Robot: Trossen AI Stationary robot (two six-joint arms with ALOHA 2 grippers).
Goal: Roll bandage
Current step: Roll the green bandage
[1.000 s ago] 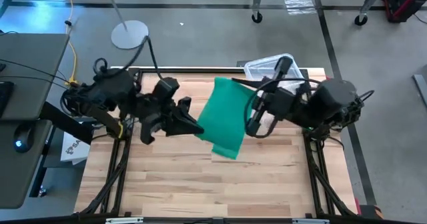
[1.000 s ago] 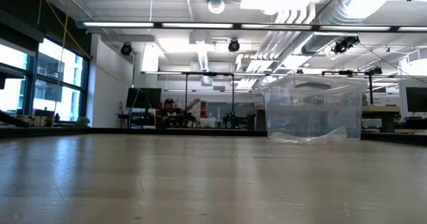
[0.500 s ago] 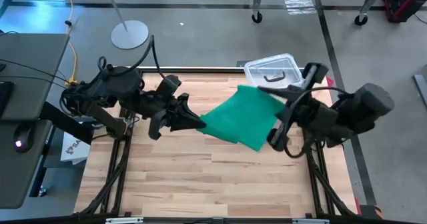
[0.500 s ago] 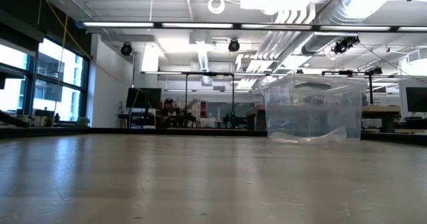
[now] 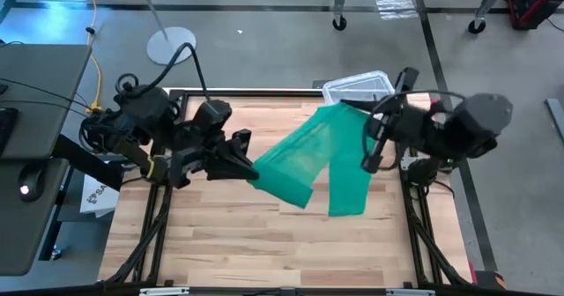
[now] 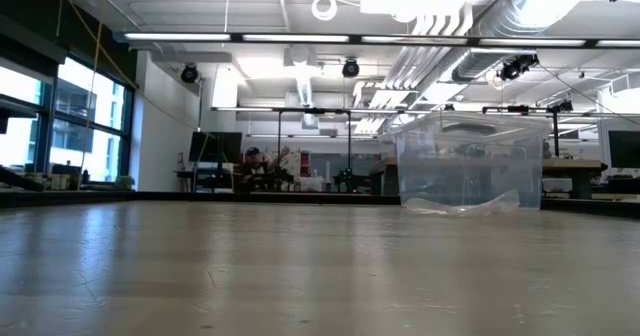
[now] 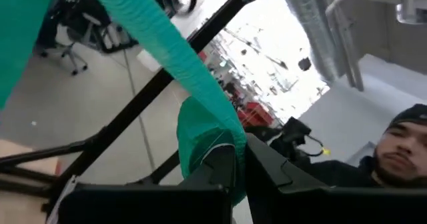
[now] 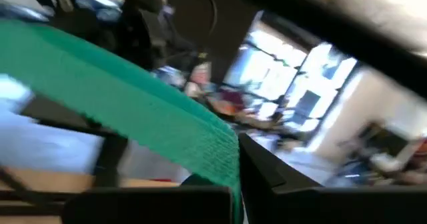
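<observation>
Both grippers' fingers pinch the bandage [image 5: 304, 155] aloft; clear box [image 5: 357, 89] behind.

Near half of the desk lies bare; the middle is spanned and the far right corner blocked.

The green bandage [image 5: 310, 159] hangs stretched in the air between the left tool [image 5: 249, 166] and the right tool [image 5: 367, 151], both clamped on it, with a loose end drooping beside the right one. A clear plastic box [image 6: 470, 161] stands at the far right corner of the desk [image 5: 238, 243]. In the low view, the boards in front of that box are unobstructed.
</observation>
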